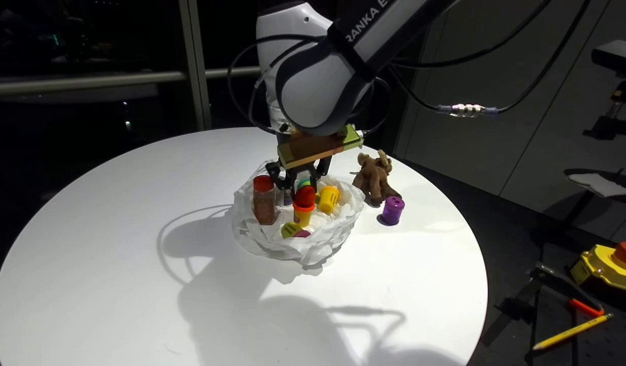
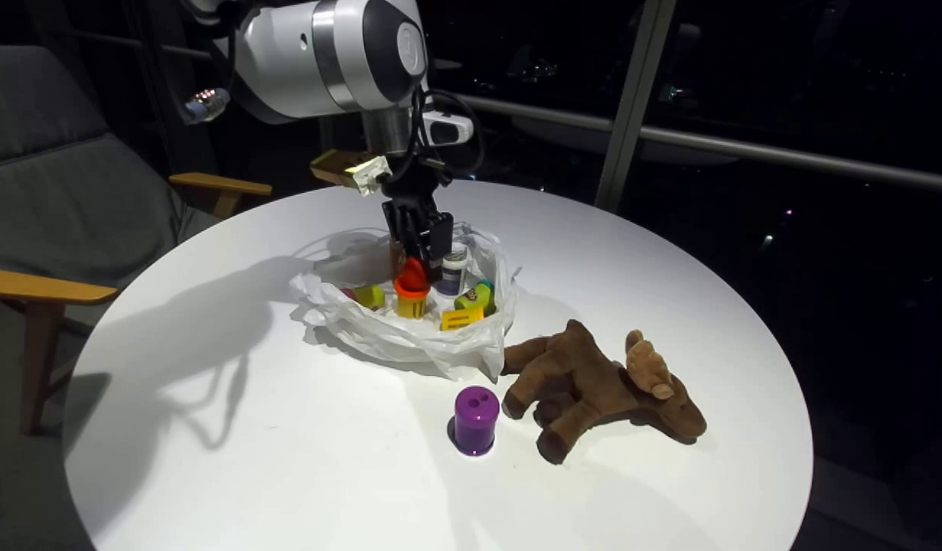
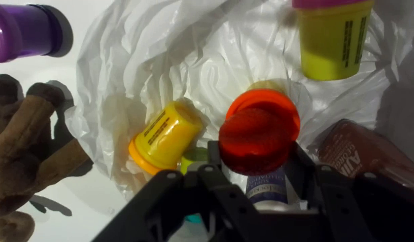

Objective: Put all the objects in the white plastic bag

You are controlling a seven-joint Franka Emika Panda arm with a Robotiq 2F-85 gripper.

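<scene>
The white plastic bag lies open on the table; it also shows in an exterior view. My gripper is over the bag, its fingers shut on a red rounded object. That object is just above an orange-topped yellow tub. Also in the bag are a red-capped brown bottle, a tipped yellow tub, a pink-lidded lime tub, a blue-labelled bottle and a green tub. A purple sharpener and a brown plush moose lie outside the bag.
The round white table carries everything. The moose lies close beside the bag's rim. A wooden-armed grey chair stands by the table. A side stand bears a yellow emergency-stop box and a pencil.
</scene>
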